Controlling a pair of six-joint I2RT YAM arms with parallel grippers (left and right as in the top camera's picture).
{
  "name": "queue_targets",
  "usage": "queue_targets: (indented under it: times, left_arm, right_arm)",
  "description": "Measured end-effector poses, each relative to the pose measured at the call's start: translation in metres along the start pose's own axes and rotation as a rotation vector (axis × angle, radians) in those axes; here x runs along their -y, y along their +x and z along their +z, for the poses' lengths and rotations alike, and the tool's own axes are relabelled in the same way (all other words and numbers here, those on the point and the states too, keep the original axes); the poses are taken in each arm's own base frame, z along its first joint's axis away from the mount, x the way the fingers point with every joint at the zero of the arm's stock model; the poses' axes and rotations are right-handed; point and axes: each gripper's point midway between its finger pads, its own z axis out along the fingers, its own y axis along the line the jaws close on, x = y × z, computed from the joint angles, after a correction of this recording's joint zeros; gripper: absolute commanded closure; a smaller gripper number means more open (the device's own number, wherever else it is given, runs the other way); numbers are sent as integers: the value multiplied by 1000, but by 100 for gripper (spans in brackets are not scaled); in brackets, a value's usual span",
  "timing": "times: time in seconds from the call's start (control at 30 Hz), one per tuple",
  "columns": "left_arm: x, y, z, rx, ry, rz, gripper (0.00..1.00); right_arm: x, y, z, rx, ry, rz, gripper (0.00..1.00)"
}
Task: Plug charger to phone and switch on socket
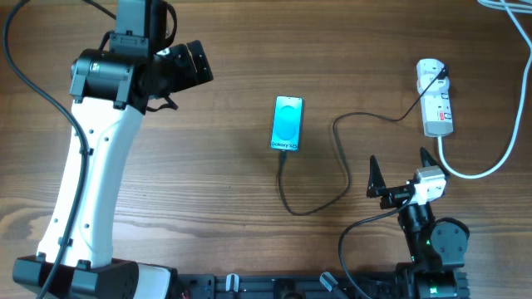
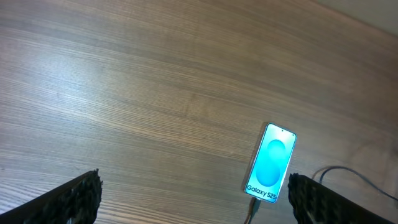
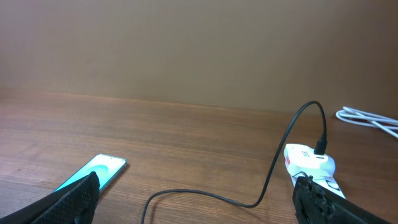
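The phone (image 1: 287,123) lies flat mid-table, its cyan screen lit. It also shows in the left wrist view (image 2: 271,163) and the right wrist view (image 3: 93,172). The thin black charger cable (image 1: 320,178) runs from the phone's bottom edge, loops, and reaches a white charger plug (image 1: 440,75) in the white socket strip (image 1: 435,98). The strip also shows in the right wrist view (image 3: 309,160). My left gripper (image 1: 196,62) is open and empty, raised at the far left. My right gripper (image 1: 399,170) is open and empty, right of the cable loop.
The strip's thick white cord (image 1: 490,170) curves off the right edge, with more cord at the far right corner (image 1: 509,10). The table is brown wood (image 1: 216,166).
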Motion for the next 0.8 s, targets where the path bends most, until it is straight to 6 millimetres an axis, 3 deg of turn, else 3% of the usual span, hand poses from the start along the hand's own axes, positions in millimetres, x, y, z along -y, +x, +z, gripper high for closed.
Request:
queue_targets:
  times: [0.23,0.4,0.5,0.57,0.67,0.8]
  left_arm:
    - [-11,22,-4,-57,-27,4,0]
    - [-1,32,-5,27,97,134,0]
    - [13,57,-4,35,236,339,0]
    - [12,77,-5,48,282,412,0]
    - [-5,111,-9,49,307,474,0]
    - [-24,119,-11,126,299,461,0]
  right_arm:
    - [0,0,0,0,0,0,0]
    - [0,0,0,1,0,0,0]
    - [0,0,0,2,0,0,0]
    - [0,0,0,2,0,0,0]
    - [0,0,0,3,0,0,0]
    - [0,0,0,3,0,0,0]
